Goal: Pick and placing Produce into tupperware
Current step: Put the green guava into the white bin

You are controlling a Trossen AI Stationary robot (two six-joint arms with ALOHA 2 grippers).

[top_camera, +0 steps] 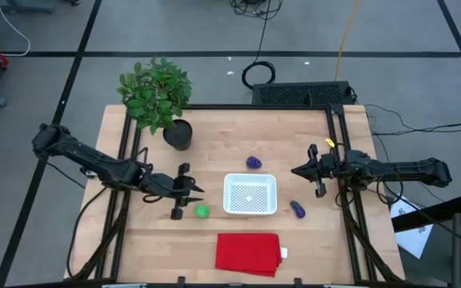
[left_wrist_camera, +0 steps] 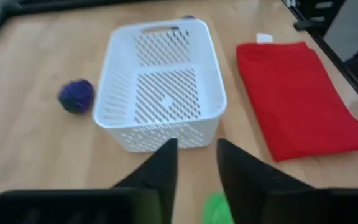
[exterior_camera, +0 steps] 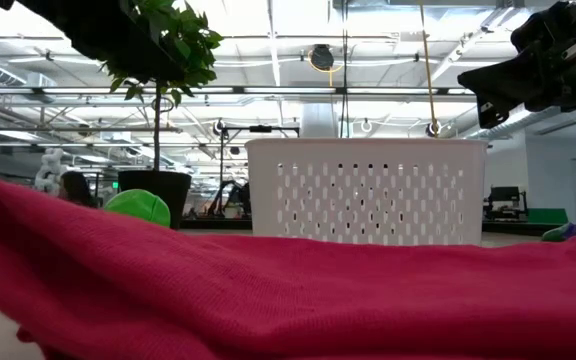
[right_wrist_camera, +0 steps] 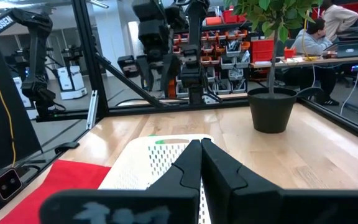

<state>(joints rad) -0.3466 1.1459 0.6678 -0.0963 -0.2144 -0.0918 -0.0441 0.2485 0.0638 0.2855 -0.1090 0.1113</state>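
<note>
The white perforated container (top_camera: 250, 194) stands mid-table. The round green item (top_camera: 202, 211) lies on the wood just off its left side. The rounded purple item (top_camera: 254, 162) lies past its far side, and the elongated dark purple one (top_camera: 298, 210) by its right near corner. My left gripper (top_camera: 197, 190) is open and hovers left of the container, pointing at it; in the wrist view the container (left_wrist_camera: 163, 87) lies beyond its fingertips, with the green item (left_wrist_camera: 216, 208) beside and below one finger. My right gripper (top_camera: 298, 170) is shut (right_wrist_camera: 201, 148), raised to the right of the container.
A folded red cloth (top_camera: 248, 253) lies near the front edge and fills the low view's foreground (exterior_camera: 268, 290). A potted leafy plant (top_camera: 158, 96) stands at the far left in a black pot (top_camera: 178, 134). A black frame borders the table's sides and far edge.
</note>
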